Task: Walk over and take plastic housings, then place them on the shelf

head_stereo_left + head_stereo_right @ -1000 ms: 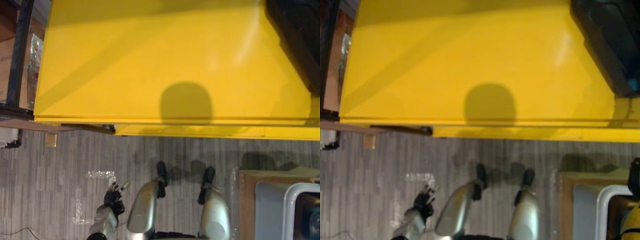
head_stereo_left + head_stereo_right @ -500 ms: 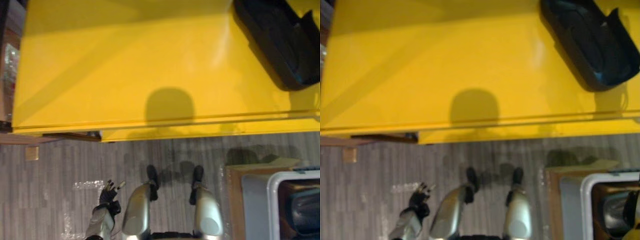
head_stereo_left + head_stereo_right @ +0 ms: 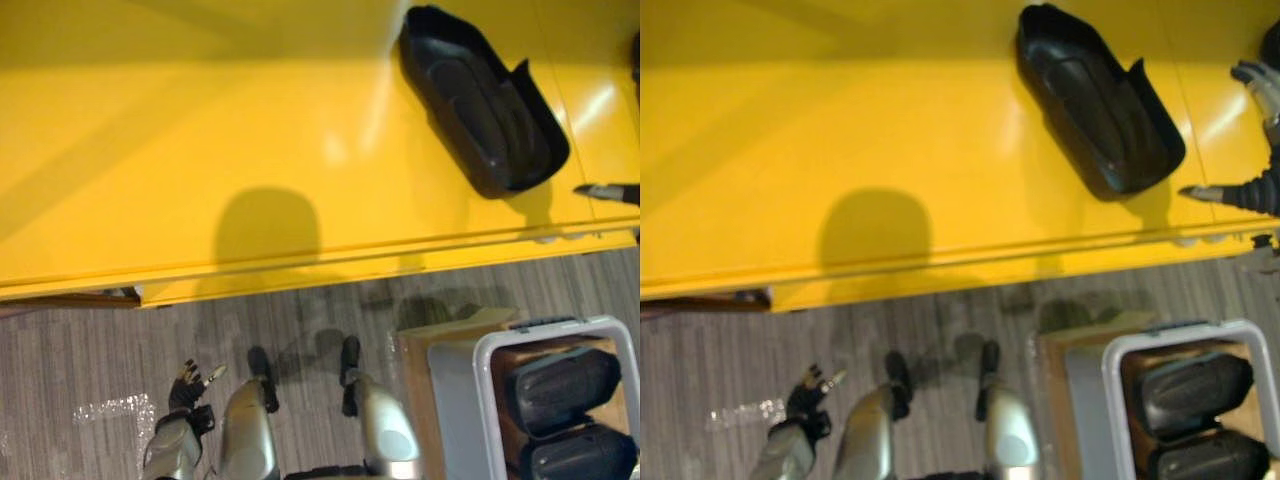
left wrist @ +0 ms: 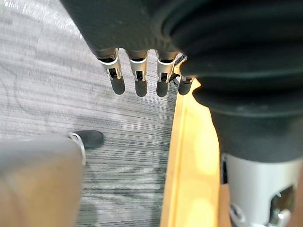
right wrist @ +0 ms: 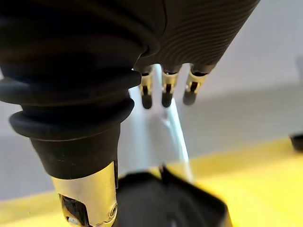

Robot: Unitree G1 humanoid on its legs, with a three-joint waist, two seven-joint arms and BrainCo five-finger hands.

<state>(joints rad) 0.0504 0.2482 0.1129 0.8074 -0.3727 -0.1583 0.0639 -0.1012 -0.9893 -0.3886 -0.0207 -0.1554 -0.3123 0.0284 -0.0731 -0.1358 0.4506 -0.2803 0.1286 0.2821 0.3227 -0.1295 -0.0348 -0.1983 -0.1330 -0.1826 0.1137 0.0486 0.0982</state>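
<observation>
Housing of black moulded plastic (image 3: 485, 105) is lying on the glossy yellow shelf (image 3: 150, 150), right hand (image 3: 1258, 192) open-fingered just right, left hand (image 3: 185, 385) relaxed near-left.

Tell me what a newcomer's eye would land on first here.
A broad yellow surface dominates, with one black plastic housing lying toward its right end. The open right robot hand hovers beside it, and a white bin at lower right holds more housings.

A black plastic housing (image 3: 485, 105) lies slantwise on the yellow table (image 3: 200, 130).
</observation>
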